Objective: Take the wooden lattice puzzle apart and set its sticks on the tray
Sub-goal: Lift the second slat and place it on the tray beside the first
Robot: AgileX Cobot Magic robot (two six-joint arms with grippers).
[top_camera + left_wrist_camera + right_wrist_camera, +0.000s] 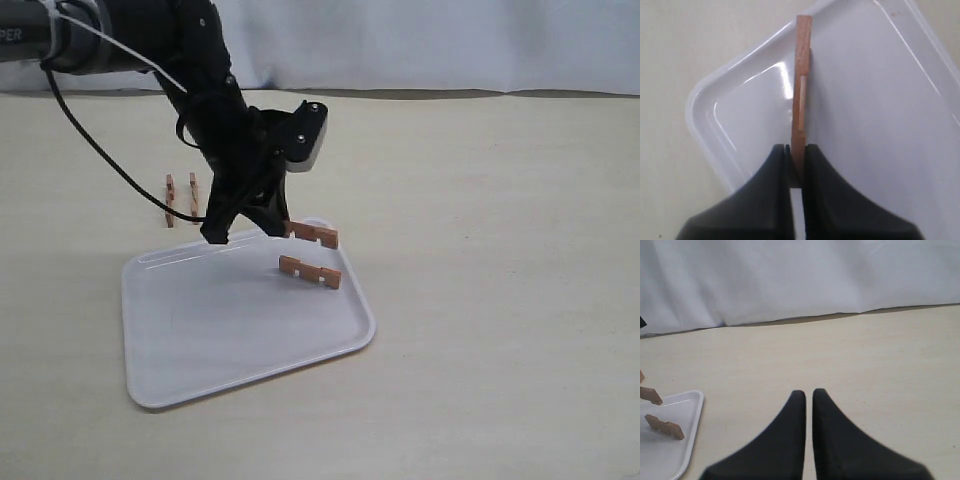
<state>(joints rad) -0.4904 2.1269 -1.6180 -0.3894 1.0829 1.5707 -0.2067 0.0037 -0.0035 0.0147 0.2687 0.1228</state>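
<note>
Beige tabletop (500, 320), with a white cloth backdrop (450, 40) along its far edge. A white tray (200, 340) lies left of centre in the exterior view.

4 sticks are in view, all separate and none interlocked.
- Held stick (801, 100): the left gripper (798, 152) clamps one end, with its fingers pressed flat against both faces. The rest of the stick juts out over the tray floor. In the exterior view it sits level at the tray's far rim. Cannot tell whether it touches the rim.
- Tray stick (310, 271): lies on the tray near the far right corner, notches down, just beside the held stick and apart from it.
- 2 table sticks (170, 201): lie on the bare table beyond the tray's far left corner, side by side and parallel with a gap between them.

The right gripper (808, 400) hangs over bare table to the right of the tray. Its fingers are drawn almost together and it holds nothing.
</note>
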